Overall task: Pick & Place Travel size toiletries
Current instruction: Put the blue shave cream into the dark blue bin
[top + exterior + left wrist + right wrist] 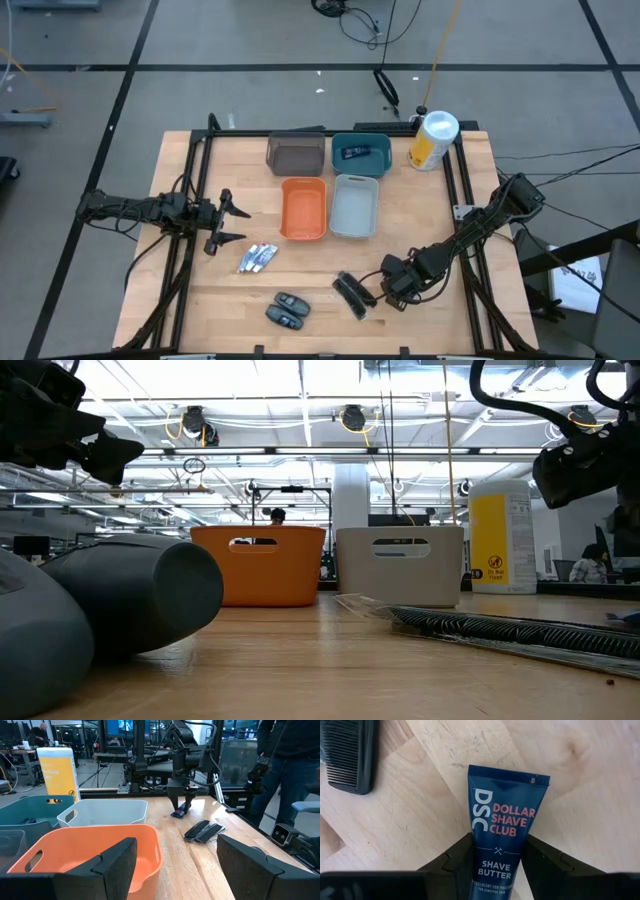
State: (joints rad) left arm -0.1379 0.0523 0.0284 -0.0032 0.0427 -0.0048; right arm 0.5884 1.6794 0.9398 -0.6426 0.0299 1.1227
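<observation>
My right gripper [393, 283] is near the table's near right corner, shut on a dark blue tube [502, 825] printed "Shave Butter". A second dark blue tube [352, 153] lies in the teal bin [383, 150]. Two slim black bars [353, 294] lie just left of the right gripper. Two dark grey ovals [285, 310] rest near the near edge, and three silvery-white tubes [257, 258] lie left of centre. My left gripper [238, 224] waits open at the table's left, above the silvery tubes' far side. My right gripper pinches the dark blue tube between its two fingers [457, 857], one on each long edge of the lower printed half [495, 865]. It comes from above, the fingers pointing down across the tube. The tube [180, 812] lies nearly flat at the table top, crimped end out past the fingers; whether it touches, I cannot tell.
Four bins stand at the table's middle and far side: orange [304, 230], pale grey [354, 228], brown-grey [296, 165] and teal. A yellow-and-white canister [433, 140] stands at the far right corner. Bare wood lies around the things between the bins and the near edge. A person [287, 765] stands beyond the table.
</observation>
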